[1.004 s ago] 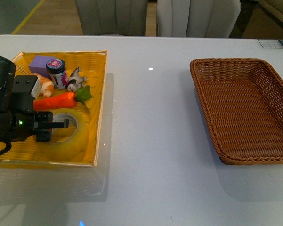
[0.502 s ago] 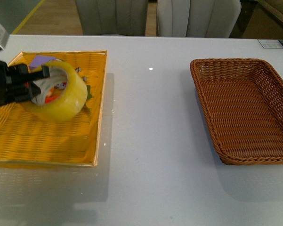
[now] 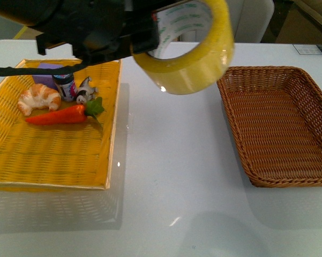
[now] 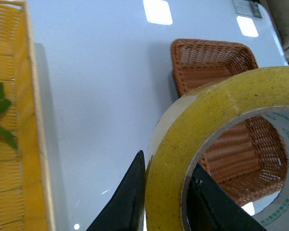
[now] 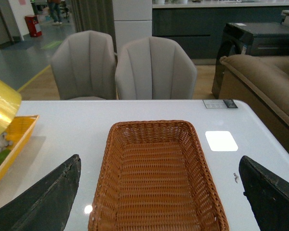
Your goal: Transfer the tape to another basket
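The tape [image 3: 198, 64], a wide yellowish roll with a white printed core, hangs high over the white table between the two containers. My left gripper [image 3: 148, 40] is shut on its wall; in the left wrist view my left gripper [image 4: 166, 192] has one black finger inside the ring and one outside the tape [image 4: 221, 106]. The brown wicker basket [image 3: 233, 123] stands at the right, with nothing in it, and shows beyond the roll as the basket [image 4: 207, 57]. My right gripper [image 5: 158, 161] is open, held back on the near side of the basket [image 5: 149, 124], nothing between its fingers. The tape [image 5: 2, 108] shows at that view's edge.
A flat yellow woven tray [image 3: 53, 160] at the left holds a croissant [image 3: 38, 98], a toy carrot [image 3: 61, 115], a small jar [image 3: 65, 83], a purple block [image 3: 45, 72] and a small figure [image 3: 84, 91]. Grey chairs [image 5: 154, 67] stand behind the table.
My left gripper took the tape from the yellow tray, lifted it and carried it right; it now hangs over the bare table near the basket's left rim.
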Robot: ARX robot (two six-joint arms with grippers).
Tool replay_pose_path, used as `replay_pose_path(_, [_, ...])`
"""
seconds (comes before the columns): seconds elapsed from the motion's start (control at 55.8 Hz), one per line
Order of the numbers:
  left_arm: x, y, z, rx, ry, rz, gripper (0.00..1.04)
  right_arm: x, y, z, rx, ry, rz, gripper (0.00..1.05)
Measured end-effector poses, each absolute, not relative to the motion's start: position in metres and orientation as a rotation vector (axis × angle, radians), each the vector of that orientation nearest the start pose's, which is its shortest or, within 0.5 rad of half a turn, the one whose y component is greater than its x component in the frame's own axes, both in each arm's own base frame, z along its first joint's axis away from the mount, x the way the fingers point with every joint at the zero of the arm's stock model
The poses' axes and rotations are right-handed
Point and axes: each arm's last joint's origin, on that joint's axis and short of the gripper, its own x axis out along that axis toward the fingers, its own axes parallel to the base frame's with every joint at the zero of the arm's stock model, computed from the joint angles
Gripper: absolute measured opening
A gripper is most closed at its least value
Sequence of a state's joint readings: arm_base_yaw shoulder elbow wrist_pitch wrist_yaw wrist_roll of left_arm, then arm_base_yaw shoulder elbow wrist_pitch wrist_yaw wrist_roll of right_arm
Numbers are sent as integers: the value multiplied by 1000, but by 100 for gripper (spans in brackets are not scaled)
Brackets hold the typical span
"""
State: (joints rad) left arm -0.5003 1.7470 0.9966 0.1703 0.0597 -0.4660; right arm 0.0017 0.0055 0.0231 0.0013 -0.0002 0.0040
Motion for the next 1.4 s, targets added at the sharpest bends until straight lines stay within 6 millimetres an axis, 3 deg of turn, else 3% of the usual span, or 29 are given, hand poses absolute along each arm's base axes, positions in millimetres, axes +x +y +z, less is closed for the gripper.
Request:
replay_pose_path(0.215, [309,-206,194,-311,690,-459,16,97,0,171,8,-13,-2,96])
replay_pose_path(0.341, [304,-213,194,-309,694,-476,16,103,2,169,142,424,-209,96])
replay_pose_path(0.413, [302,-217,195,-309,697,-488,16,111,4,168,214,496,-219,96])
replay_pose_path(0.7, [301,-219,192,-309,709,-478,16,168,32,189,506,374,67,96])
replay_pose_path(0.825, [301,-221,194,-315,711,-481,16,196,61,197,604,293,225,96])
replay_pose_path(1.022, [301,-222,195,-318,709,-484,16,211,81,184,645,329,298,96])
replay_pose_path(1.399, [300,-222,195,-331,717,-494,16,229,87,171,695,343,349,96])
